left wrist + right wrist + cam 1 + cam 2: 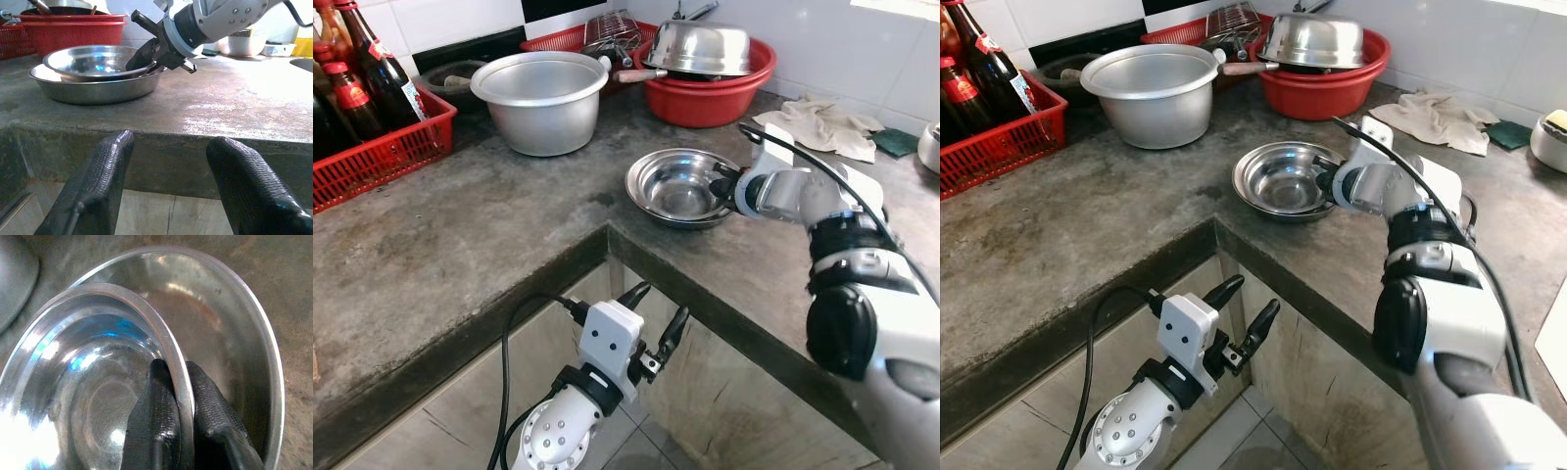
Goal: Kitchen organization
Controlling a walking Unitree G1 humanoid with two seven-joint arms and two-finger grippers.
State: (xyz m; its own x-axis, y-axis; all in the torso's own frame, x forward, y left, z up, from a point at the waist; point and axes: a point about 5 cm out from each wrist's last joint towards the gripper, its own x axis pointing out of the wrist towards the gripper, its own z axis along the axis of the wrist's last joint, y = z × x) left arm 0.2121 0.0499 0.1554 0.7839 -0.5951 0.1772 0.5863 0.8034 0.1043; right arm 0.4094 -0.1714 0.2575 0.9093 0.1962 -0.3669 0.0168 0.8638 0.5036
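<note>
small bowl (95,61) in larger bowl (98,88), pot (543,98) behind, crate (382,147) left

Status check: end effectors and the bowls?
Right end effector pinching small bowl rim, inside large bowl. Left end effector open, idle below counter. Nothing blocking.

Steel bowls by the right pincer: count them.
2: a smaller inner bowl, its rim pinched by the right pincer, nested in the wider outer bowl on the countertop.
</note>
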